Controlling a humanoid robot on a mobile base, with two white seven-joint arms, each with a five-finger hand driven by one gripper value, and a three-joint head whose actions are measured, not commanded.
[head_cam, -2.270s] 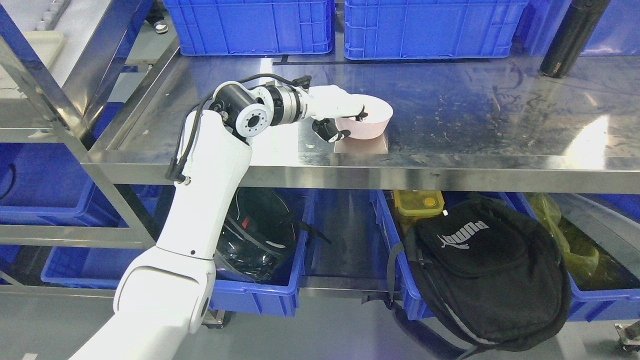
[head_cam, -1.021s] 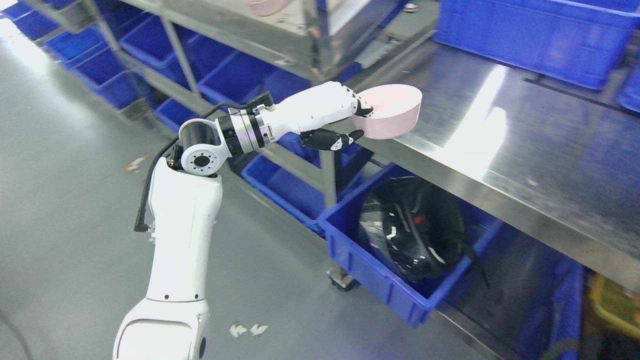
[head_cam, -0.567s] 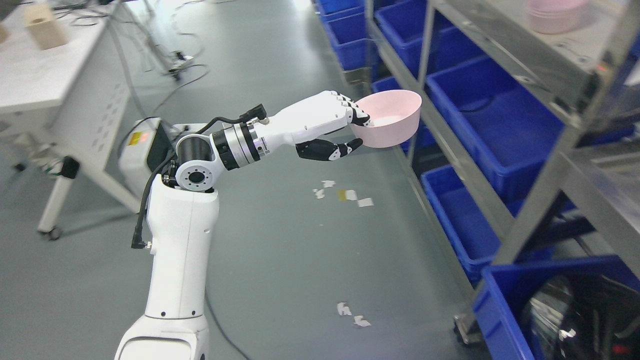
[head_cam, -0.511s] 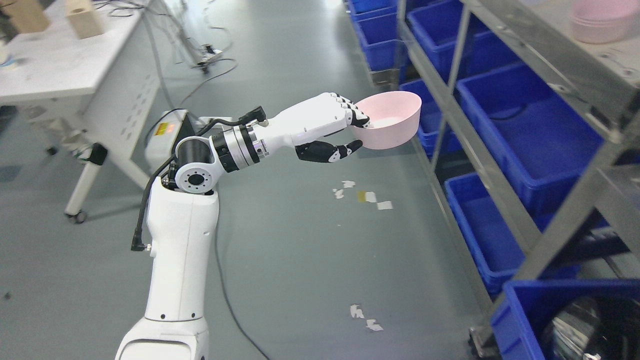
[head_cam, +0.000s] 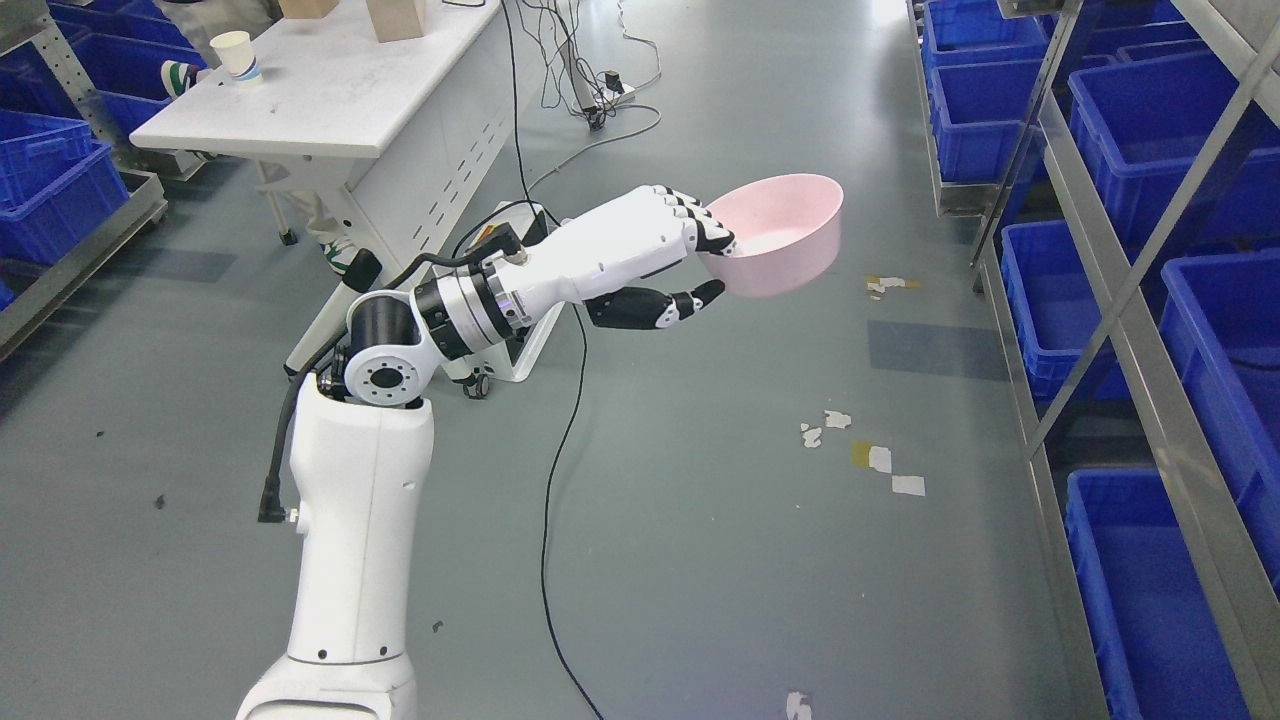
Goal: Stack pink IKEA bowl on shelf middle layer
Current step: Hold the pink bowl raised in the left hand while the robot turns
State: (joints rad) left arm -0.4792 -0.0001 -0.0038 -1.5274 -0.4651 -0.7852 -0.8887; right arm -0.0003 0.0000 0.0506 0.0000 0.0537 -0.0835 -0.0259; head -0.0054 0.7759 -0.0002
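The robot's white left hand [head_cam: 665,255] is pinching the near rim of a round pink plastic bowl [head_cam: 778,247]: its four white fingers [head_cam: 700,222] are hooking over the rim into the bowl, black fingertips pressing on the inner wall, while the dark thumb [head_cam: 655,307] is reaching forward beneath the bowl's outer side. The bowl is sitting upright and nearly level, opening upward, hanging in the air above the grey floor [head_cam: 700,520], well apart from the metal shelving rack [head_cam: 1120,300] that is running along the right edge of the view. Blue plastic bins [head_cam: 1140,130] are filling that rack's layers. The white left arm [head_cam: 360,510] is rising from the bottom edge left of the middle and bending at the elbow toward the bowl.

No brand mark or writing is showing legibly on the bowl. A white table [head_cam: 330,90] is standing at the upper left, carrying a paper cup [head_cam: 236,55] whose print is too small to read. Black cables [head_cam: 555,450] are trailing across the floor, and scraps of paper [head_cam: 870,455] are lying near the rack.
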